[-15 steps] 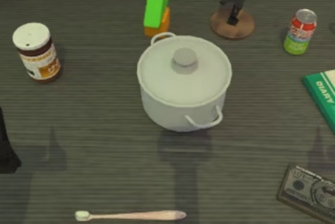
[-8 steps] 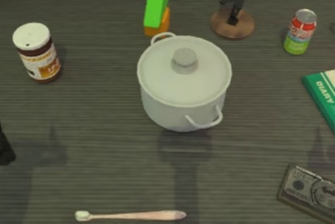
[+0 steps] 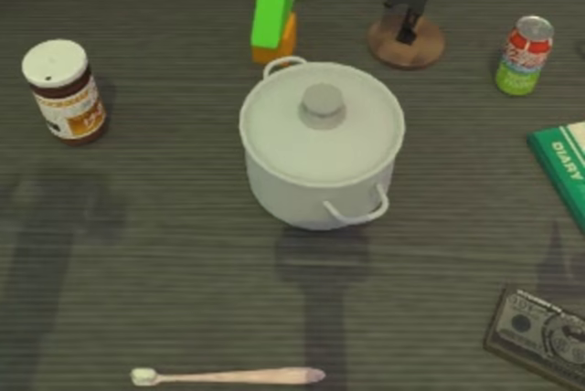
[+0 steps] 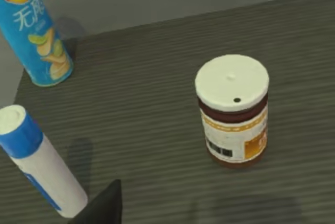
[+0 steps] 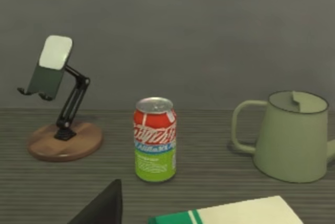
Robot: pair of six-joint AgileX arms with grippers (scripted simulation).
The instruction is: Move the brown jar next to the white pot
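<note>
The brown jar (image 3: 64, 90), with a flat white lid and a white-and-orange label, stands upright at the table's far left. The white pot (image 3: 320, 140), lidded with a grey knob, sits at the centre, well apart from the jar. Neither gripper shows in the top view. In the left wrist view the brown jar (image 4: 233, 111) stands ahead of my left gripper (image 4: 167, 220), untouched; only one dark fingertip (image 4: 103, 207) shows, off to one side, with the white-blue tube beside it. My right gripper (image 5: 167, 220) hangs near the soda can (image 5: 155, 140), also with a single fingertip (image 5: 104, 205) visible.
Behind the pot are a green-and-orange block (image 3: 272, 26) and a phone stand (image 3: 407, 36). A soda can (image 3: 524, 55), green book (image 3: 562, 167) and banknote stack (image 3: 539, 332) lie right; a toothbrush (image 3: 228, 375) lies in front. A crisp tube (image 4: 34, 30) and white-blue tube (image 4: 39, 169) stand near the jar.
The dark shape of my left arm at the top view's left edge has slid out of the picture; only its shadow lies there now. Jar and pot have not moved.
</note>
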